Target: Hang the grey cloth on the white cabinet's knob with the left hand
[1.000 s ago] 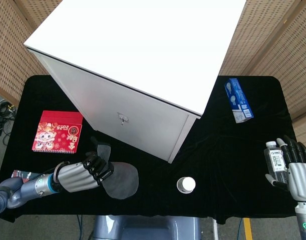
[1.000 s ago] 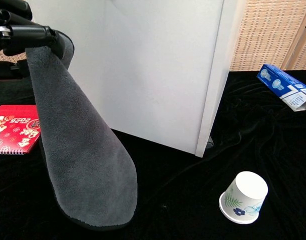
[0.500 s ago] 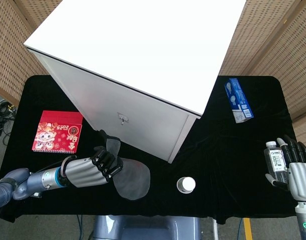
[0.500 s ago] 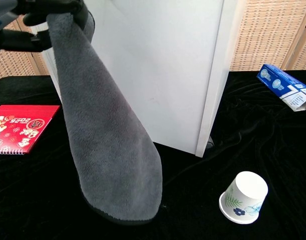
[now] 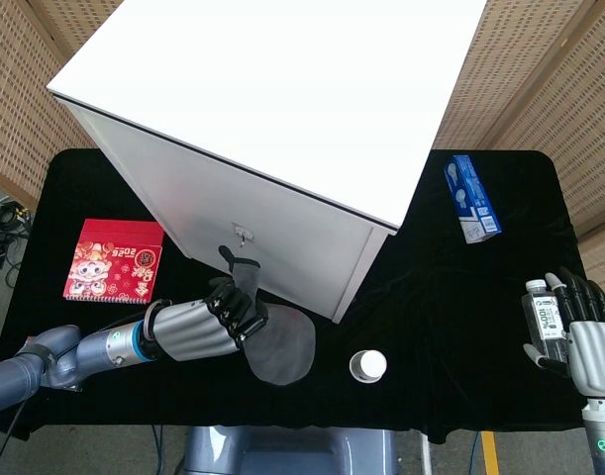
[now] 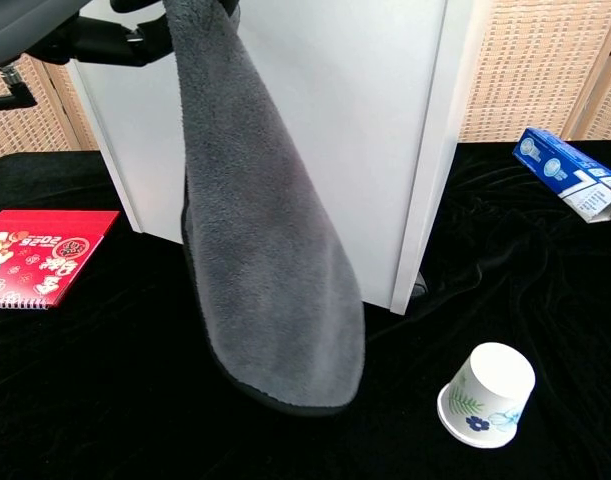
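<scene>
1. Left hand (image 5: 223, 317) clasping the gathered top of the grey cloth (image 5: 277, 341), raised in front of the white cabinet (image 5: 272, 129), fingers (image 5: 233, 302) wrapped around the fabric.
2. Grey cloth hanging down from that grip in one long drape, wider and rounded at the bottom (in the chest view, covering much of the cabinet's front face (image 6: 275, 230), lower edge just above the counter).
3. Upper tip of the cloth just below the small metal knob (image 5: 243, 236) on the cabinet door; impossible to tell whether cloth and knob touch.
4. White cabinet standing at an angle on the counter (image 5: 451, 297), which is covered in black fabric.
5. Right hand (image 5: 577, 336) low at the right edge of the head view, fingers open beside a small bottle with a white label (image 5: 545, 317), lying on its side.
6. Red spiral-bound calendar (image 5: 114, 259) lying flat on the counter left of the cabinet, well apart from the cloth.
7. White paper cup with a blue floral print (image 6: 488, 395) standing upside down on the counter, right of the hanging cloth and near the cabinet's front corner.
8. Blue and white box (image 5: 471, 198) lying on the counter to the right of the cabinet.
</scene>
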